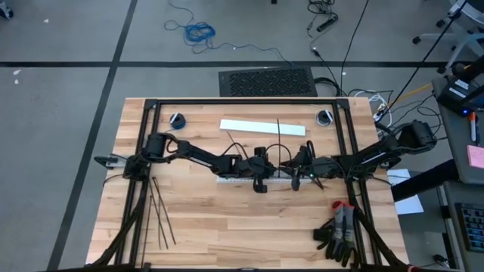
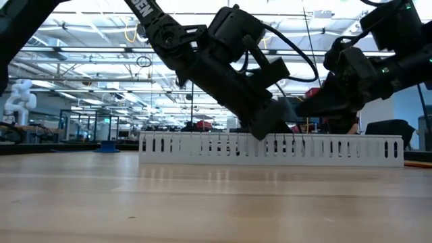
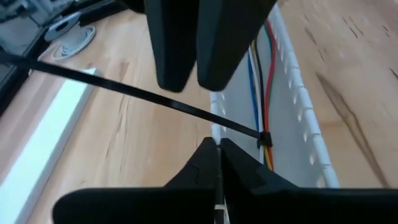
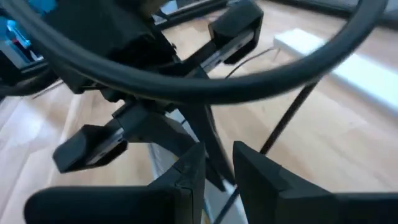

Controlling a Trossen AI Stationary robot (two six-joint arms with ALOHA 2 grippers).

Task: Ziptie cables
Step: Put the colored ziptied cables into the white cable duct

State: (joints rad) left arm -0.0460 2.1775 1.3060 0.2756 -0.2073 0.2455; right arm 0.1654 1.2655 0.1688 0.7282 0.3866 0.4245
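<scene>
The cables [image 3: 266,93], red, green, blue and yellow wires, lie along the inside of the white slotted duct [image 3: 298,124] at mid-table. A black ziptie [image 3: 124,87] is looped round them by its head [image 3: 265,139]. Its stiff tail [image 1: 278,140] sticks out toward the far edge. My left gripper [image 3: 217,155] is shut and slants down at the duct's wall, just short of the strip. My right gripper [image 4: 219,165] faces it with its fingers a little apart. The strip passes under their tips [image 3: 174,84]. My left gripper's shut fingertips stand over the duct's far wall, just below the ziptie's strip. Whether they touch the wall or the strip, I cannot tell. My right gripper's fingertips stand just above the strip, and I cannot tell whether they touch it.
Spare zipties [image 1: 160,215] lie at the near left. A white flat strip [image 1: 261,127] lies behind the duct, with two round spools [image 1: 176,119] at the far corners. Black gloves [image 1: 336,230] lie at the near right. A black frame [image 1: 242,100] edges the table.
</scene>
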